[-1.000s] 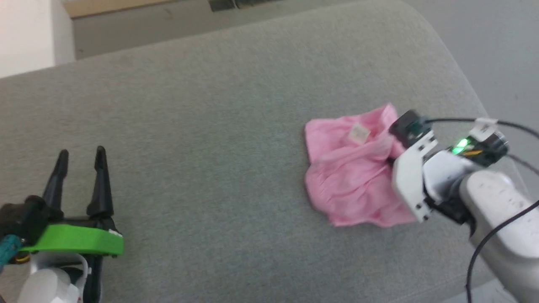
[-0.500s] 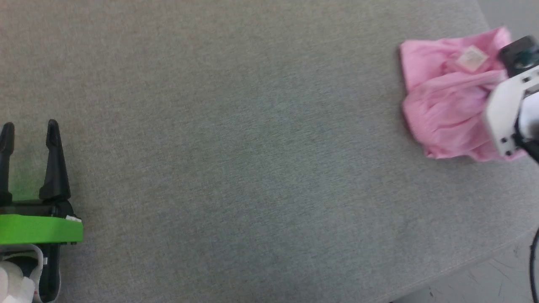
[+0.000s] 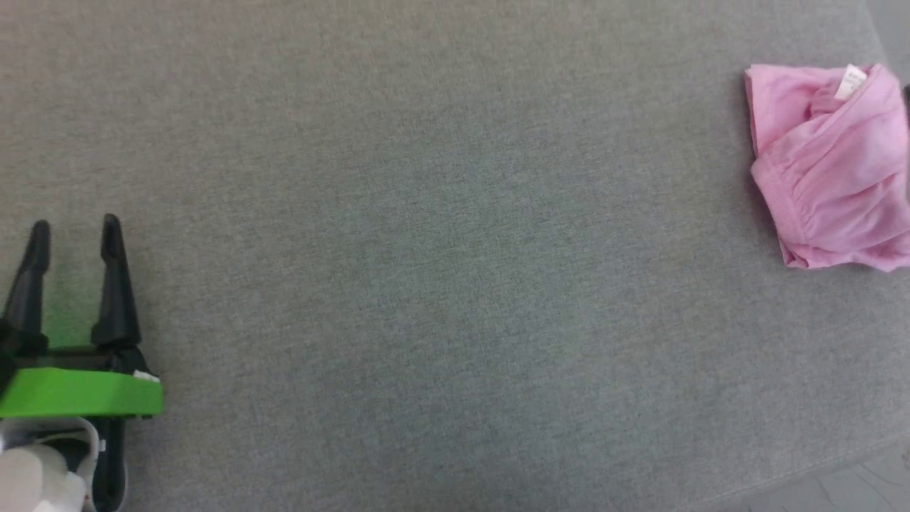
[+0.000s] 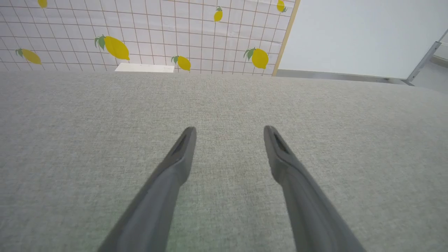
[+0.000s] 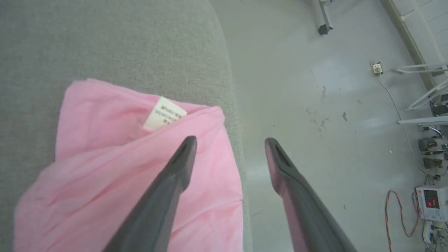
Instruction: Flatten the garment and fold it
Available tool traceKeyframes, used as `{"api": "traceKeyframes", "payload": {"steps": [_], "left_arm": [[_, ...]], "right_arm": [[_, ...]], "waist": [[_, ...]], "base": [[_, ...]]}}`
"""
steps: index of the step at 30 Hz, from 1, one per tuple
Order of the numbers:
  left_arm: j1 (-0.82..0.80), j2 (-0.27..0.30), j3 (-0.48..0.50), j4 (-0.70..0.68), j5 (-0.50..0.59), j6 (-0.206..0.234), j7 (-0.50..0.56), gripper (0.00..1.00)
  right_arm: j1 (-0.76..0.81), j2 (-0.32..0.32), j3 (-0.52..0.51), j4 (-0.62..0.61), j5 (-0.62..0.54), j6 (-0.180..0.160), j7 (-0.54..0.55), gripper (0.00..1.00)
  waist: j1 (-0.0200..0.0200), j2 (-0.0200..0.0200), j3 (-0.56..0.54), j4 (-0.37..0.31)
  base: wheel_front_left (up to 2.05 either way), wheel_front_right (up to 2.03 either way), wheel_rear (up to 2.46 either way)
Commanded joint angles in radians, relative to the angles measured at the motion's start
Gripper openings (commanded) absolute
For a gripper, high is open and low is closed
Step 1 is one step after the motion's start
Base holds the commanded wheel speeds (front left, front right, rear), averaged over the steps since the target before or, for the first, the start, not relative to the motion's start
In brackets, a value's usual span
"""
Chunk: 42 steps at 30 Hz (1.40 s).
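The garment (image 3: 832, 171) is a pink, wrinkled cloth with a gathered band and a small white label (image 3: 849, 82). It lies bunched at the far right of the grey cushion (image 3: 426, 249). In the right wrist view my right gripper (image 5: 231, 140) stands open above the garment's (image 5: 115, 168) right edge. One finger is over the cloth and the other over the floor past the cushion's rim, gripping nothing. My left gripper (image 3: 75, 226) rests open at the lower left, far from the garment. In the left wrist view it (image 4: 230, 129) holds nothing above bare cushion (image 4: 224, 98).
The cushion's rounded edge (image 5: 231, 105) drops to a grey floor (image 5: 315, 87) just right of the garment. Cables and a meter with red digits (image 5: 432, 203) lie on that floor. Behind the cushion stands a lemon-patterned tiled wall (image 4: 140, 35).
The head camera has swung, so the garment now sits at the picture's right edge. My right gripper has opened and let go of the garment, and its arm has left the head view.
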Motion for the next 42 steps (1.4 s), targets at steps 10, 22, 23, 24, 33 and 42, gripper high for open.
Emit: {"api": "traceKeyframes", "payload": {"steps": [10, 22, 23, 24, 33, 42], "left_arm": [[-0.012, -0.039, -0.038, 0.094, 0.027, 0.029, -0.048, 1.00], [-0.016, -0.098, -0.089, 0.153, 0.061, 0.069, -0.065, 1.00], [-0.019, -0.104, -0.090, 0.156, 0.062, 0.073, -0.067, 1.00], [-0.020, -0.107, -0.091, 0.157, 0.063, 0.076, -0.068, 1.00], [-0.023, -0.137, -0.121, 0.185, 0.086, 0.093, -0.077, 1.00], [-0.020, -0.150, -0.152, 0.225, 0.133, 0.111, -0.084, 1.00]], "right_arm": [[0.051, 0.158, -0.083, -0.249, 0.059, -0.002, -0.347, 1.00], [0.255, 0.372, 0.011, -0.454, 0.172, -0.002, -0.668, 1.00], [0.281, 0.377, 0.015, -0.455, 0.174, -0.002, -0.692, 1.00], [0.301, 0.379, 0.025, -0.452, 0.171, -0.002, -0.708, 1.00], [0.471, 0.381, 0.045, -0.347, 0.323, -0.002, -0.832, 1.00], [0.598, 0.381, 0.048, -0.325, 0.238, -0.002, -0.836, 1.00]], "waist": [[-0.0002, 0.0074, -0.237, 0.063], [-0.0002, 0.0074, -0.395, 0.205], [-0.0002, 0.0074, -0.404, 0.218], [-0.0002, 0.0074, -0.410, 0.226], [-0.0002, 0.0074, -0.460, 0.294], [-0.0002, 0.0074, -0.477, 0.327]], "base": [[0.00, 0.00, 0.00], [0.00, 0.00, 0.00], [0.00, 0.00, 0.00], [0.00, 0.00, 0.00], [0.00, 0.00, 0.00], [0.00, 0.00, 0.00]]}}
